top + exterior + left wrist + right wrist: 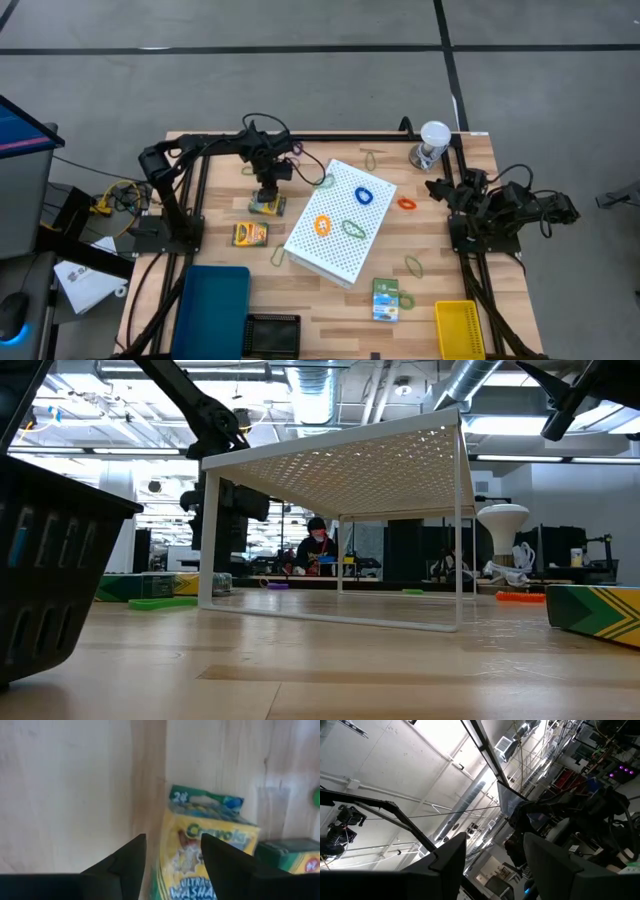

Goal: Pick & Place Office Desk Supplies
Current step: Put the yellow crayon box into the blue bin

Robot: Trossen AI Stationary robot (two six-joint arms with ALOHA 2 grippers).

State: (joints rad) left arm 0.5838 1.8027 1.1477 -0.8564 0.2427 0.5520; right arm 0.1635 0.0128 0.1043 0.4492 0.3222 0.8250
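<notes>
So the left hand [267,194] hangs right over a crayon box [267,206] on the wooden surface [440,250], fingers [125,865] spread with the box below them, not clamped. Second crayon box [250,234] lies near it, and the green card box [386,299] sits well apart past the white perforated stand [340,222], which has rubber bands on top. Right hand [437,187] waits open, raised at the far side.
</notes>
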